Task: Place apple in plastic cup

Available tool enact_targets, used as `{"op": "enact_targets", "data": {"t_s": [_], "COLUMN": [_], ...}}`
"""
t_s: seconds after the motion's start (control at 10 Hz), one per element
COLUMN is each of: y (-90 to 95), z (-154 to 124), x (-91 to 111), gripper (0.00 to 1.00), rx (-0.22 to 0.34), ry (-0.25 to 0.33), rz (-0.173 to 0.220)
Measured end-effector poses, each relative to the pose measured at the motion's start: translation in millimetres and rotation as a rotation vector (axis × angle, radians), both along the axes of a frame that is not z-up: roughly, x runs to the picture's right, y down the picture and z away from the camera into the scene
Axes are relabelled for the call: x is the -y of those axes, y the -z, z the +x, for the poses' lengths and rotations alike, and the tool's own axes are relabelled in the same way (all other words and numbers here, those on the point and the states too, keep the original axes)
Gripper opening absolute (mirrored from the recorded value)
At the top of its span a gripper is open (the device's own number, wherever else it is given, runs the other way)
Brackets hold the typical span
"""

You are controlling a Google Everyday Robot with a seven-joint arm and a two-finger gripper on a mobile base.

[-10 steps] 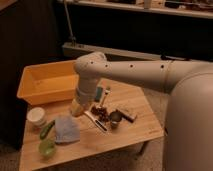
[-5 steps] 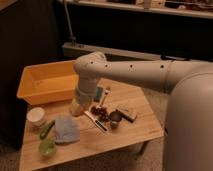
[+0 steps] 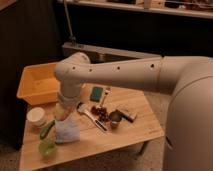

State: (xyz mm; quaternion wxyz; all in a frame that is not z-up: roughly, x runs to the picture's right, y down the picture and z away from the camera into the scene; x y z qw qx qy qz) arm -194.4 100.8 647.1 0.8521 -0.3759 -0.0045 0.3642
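**Apple** [image 3: 61, 114]: small, round, yellow-tan. Located at tip of gripper [image 3: 63, 109], over table [image 3: 137, 127], just beside white cup [image 3: 36, 116]. Contact w/ table surface: cannot tell.

**Gripper:** points down, jaws clamped on apple.

**Plastic cup** [image 3: 47, 148]: translucent lt-green, upright, nr front table edge.

**Key relation:** cup lies lower-left of gripper in camera view, near but not beneath it. Blue cloth [image 3: 67, 131] sits beside that path. Apple is round, so no long axis and orientation is non-critical.

**Est. next step:** carry apple over cup rim, then release.
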Motion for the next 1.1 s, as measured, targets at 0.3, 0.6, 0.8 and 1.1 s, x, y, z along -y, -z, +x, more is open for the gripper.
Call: {"op": "enact_targets", "data": {"t_s": [0.3, 0.6, 0.8, 1.1], "y": [-8.6, -21.0, -12.8, 15.6], "z": [-17.4, -24.1, -30.9, -60.1], "x": [-16.2, -53.7, -66.7, -88.6], "gripper": [0.00, 0.00, 0.00, 0.00], "rx": [0.053, 0.114, 0.159, 0.235], "ry": [0.037, 0.062, 0.105, 0.223], "rz": [0.002, -0.038, -0.027, 0.016]}}
